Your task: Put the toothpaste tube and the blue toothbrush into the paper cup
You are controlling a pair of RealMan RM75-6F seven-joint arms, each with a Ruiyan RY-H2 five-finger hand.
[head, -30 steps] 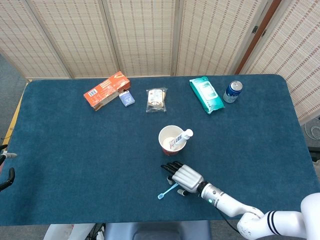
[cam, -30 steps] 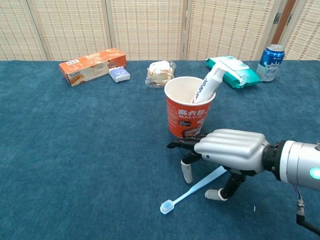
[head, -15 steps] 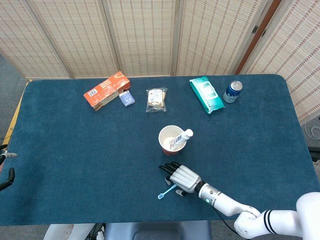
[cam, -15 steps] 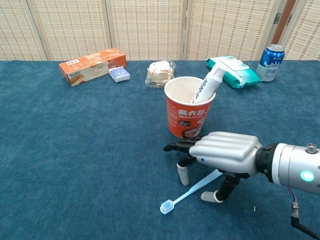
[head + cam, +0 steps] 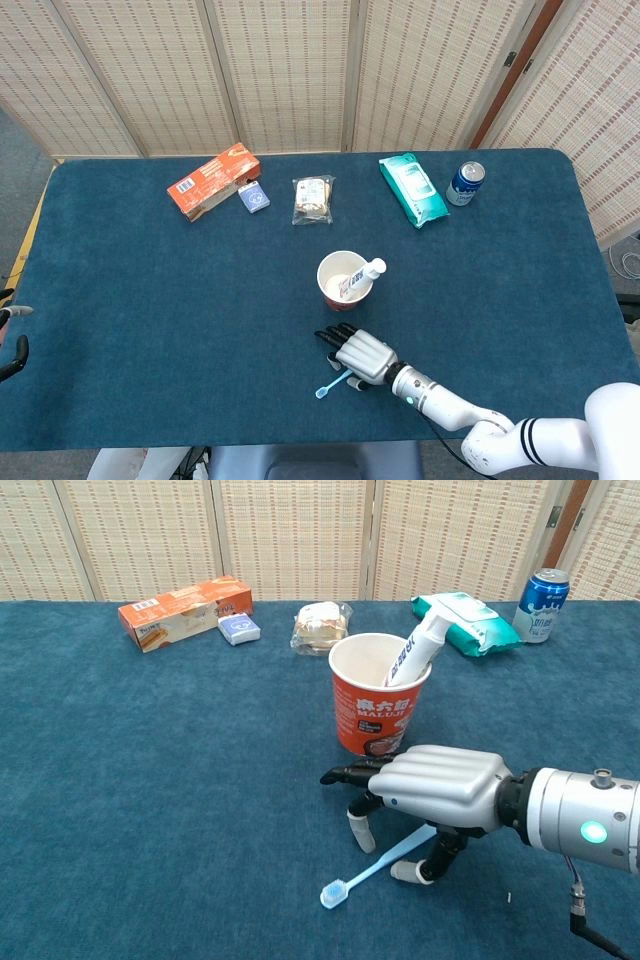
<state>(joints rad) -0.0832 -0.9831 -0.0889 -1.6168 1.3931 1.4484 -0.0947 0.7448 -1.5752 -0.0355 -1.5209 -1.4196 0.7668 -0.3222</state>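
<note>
We see the toothpaste tube (image 5: 419, 648) standing in the paper cup (image 5: 377, 710); our right hand (image 5: 432, 787), fingers spread over the blue toothbrush (image 5: 378, 865), has crept leftward.

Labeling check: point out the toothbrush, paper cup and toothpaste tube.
toothbrush (image 5: 352, 876): chest view, on the handle below the brush head.
paper cup (image 5: 375, 715): chest view, on the red front wall.
toothpaste tube (image 5: 420, 646): chest view, on the white body above the rim.

One cup (image 5: 378, 708), tube (image 5: 416, 650), toothbrush (image 5: 378, 865), can (image 5: 541, 605).
</note>
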